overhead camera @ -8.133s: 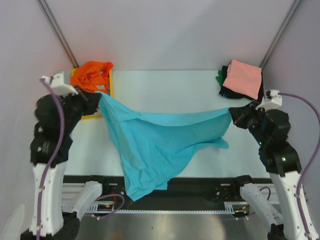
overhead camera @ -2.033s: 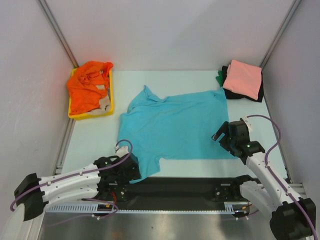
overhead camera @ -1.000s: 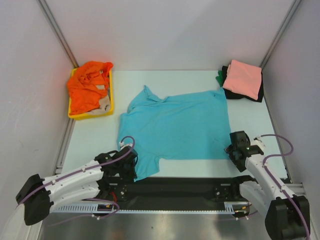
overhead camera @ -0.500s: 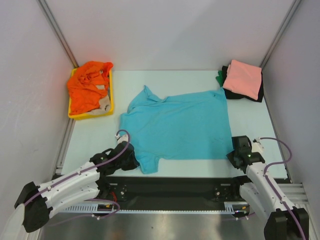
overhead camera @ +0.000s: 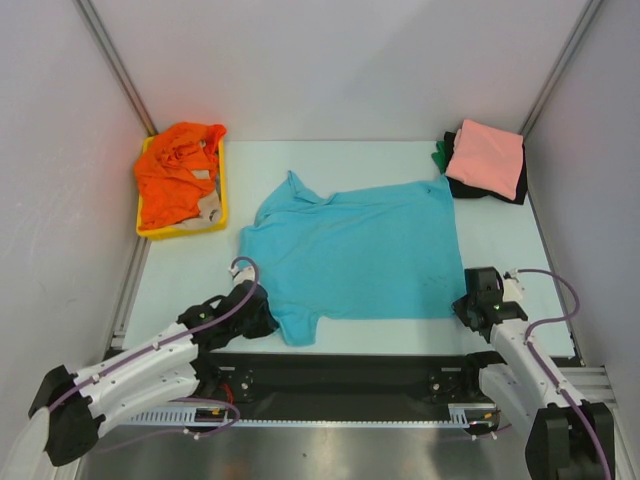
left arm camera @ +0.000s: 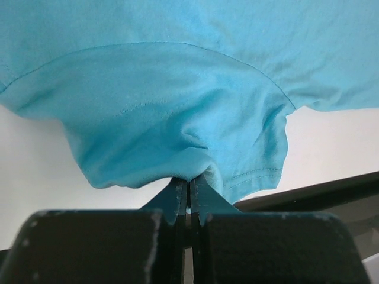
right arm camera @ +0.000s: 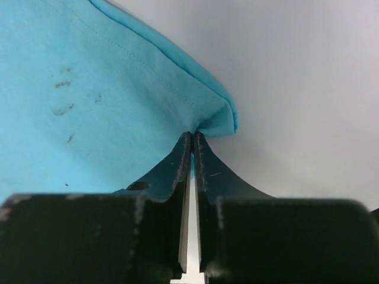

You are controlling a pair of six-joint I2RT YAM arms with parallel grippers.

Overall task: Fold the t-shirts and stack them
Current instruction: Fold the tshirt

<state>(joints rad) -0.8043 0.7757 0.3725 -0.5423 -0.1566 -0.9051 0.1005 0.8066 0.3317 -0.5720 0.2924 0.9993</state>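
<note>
A turquoise t-shirt [overhead camera: 350, 255] lies spread flat in the middle of the table. My left gripper [overhead camera: 262, 316] is shut on its near-left sleeve [left arm camera: 177, 136], pinching a small fold of cloth at the fingertips [left arm camera: 189, 180]. My right gripper [overhead camera: 466, 305] is shut on the shirt's near-right corner [right arm camera: 216, 121]. An orange t-shirt [overhead camera: 176, 172] and a beige one [overhead camera: 209, 208] lie crumpled in the yellow tray. A folded salmon pink t-shirt [overhead camera: 486, 156] tops a stack over black [overhead camera: 495, 190] and green [overhead camera: 440, 154] ones at the back right.
The yellow tray [overhead camera: 222, 188] stands at the back left. A black rail [overhead camera: 360, 372] runs along the table's near edge, just in front of the sleeve. Grey walls close in the table on three sides.
Since 8 s ago the shirt went from held up stretched between both grippers to lying flat. In the last few seconds both grippers have closed on its near sleeve and near-right corner.
</note>
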